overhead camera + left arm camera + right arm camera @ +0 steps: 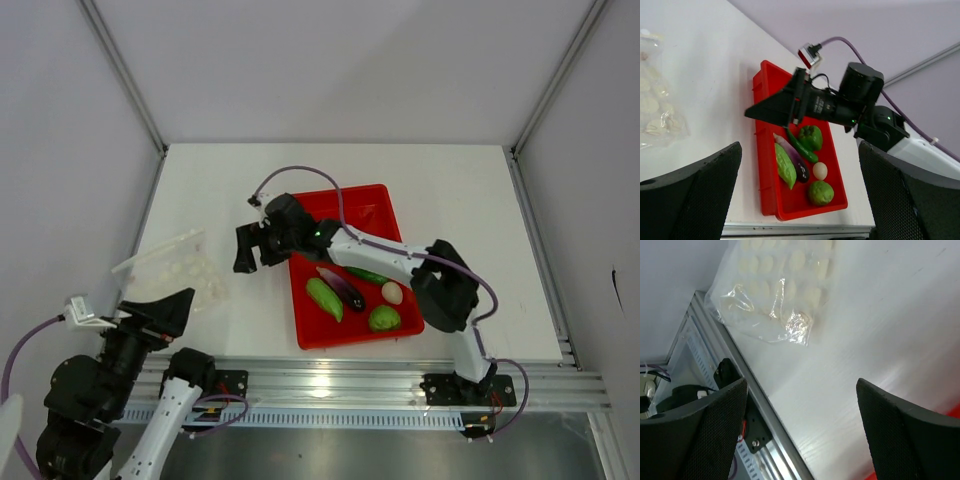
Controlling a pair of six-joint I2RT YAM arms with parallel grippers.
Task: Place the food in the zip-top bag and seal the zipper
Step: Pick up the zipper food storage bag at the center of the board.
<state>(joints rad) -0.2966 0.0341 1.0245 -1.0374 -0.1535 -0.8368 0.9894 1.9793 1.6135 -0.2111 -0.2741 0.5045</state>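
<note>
The zip-top bag [175, 270] lies flat on the white table [470, 200] at the near left, with pale round bumps showing through its clear plastic (its zipper is too faint to make out). Just beside its near edge hovers the left gripper [158, 310], fingers spread wide with nothing between them. To the right, the food sits in the red tray [345, 342]. Nearest is the round green vegetable [384, 319], then the white egg [392, 292], the light green gourd [324, 298] side by side with the purple eggplant [343, 287], and the green chili [367, 275]. The left wrist view also shows the green pepper [811, 136]. Farther off, the right gripper [252, 248] hangs over bare table just left of the tray, between tray and bag, its fingers also parted and empty.
</note>
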